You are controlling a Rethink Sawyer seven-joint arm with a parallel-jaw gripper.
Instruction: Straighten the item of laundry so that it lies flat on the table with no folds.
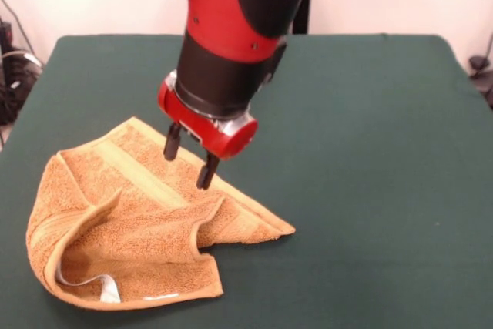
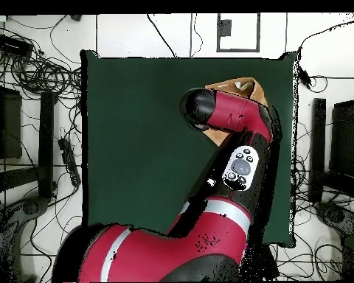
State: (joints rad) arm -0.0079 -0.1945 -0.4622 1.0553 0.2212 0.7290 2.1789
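Note:
The orange-tan terry towel lies crumpled on the dark green table at the front left of the front view. Its near part is folded over on itself, with a white label showing at the near edge. My gripper hangs just above the towel's far right edge, its two black fingers apart and holding nothing. In the overhead view the red arm covers the gripper and most of the towel; only a small part shows near the table's top right.
Cables and dark equipment lie on the floor beyond the table's side edges in the overhead view. A white wall stands behind the table in the front view. Green tabletop extends to the right of the towel.

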